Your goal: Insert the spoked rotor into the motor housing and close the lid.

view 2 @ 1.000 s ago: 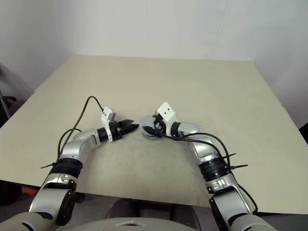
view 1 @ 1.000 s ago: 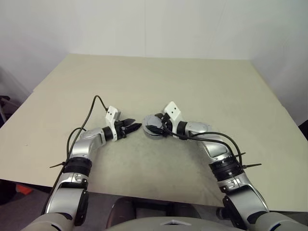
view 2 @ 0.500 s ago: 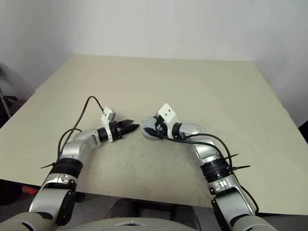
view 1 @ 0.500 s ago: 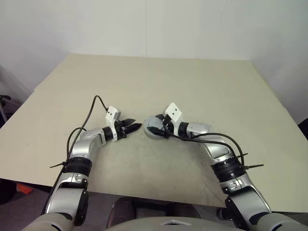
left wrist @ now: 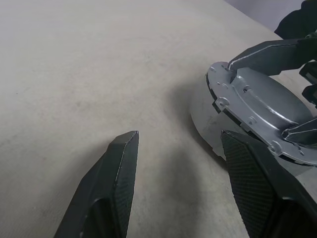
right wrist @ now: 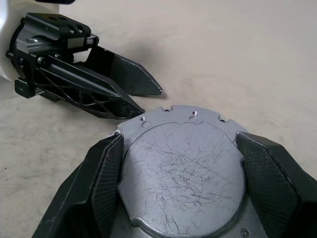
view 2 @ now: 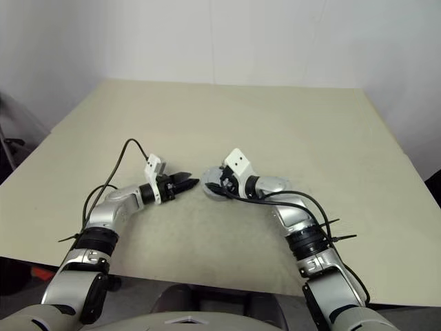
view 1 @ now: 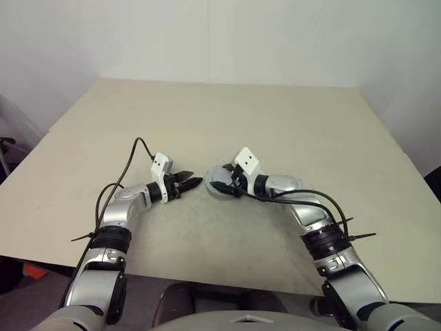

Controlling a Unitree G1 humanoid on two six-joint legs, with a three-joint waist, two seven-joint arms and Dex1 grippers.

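The lid (right wrist: 182, 166), a dull grey scratched disc with small screw holes along its notched edge, lies slightly tilted on the motor housing (left wrist: 202, 118), whose pale grey wall shows beneath it. My right gripper (view 1: 226, 185) is shut on the lid, one black finger (right wrist: 106, 173) against each side of it. Just to the left of the stack is my left gripper (left wrist: 181, 136), open, holding nothing and pointing at the stack with a small gap between them. The spoked rotor is hidden.
The stack and both grippers are near the middle of a beige table (view 1: 289, 124). Bare tabletop stretches to the far edge and to both sides. A black cable (view 1: 131, 155) loops up from my left wrist.
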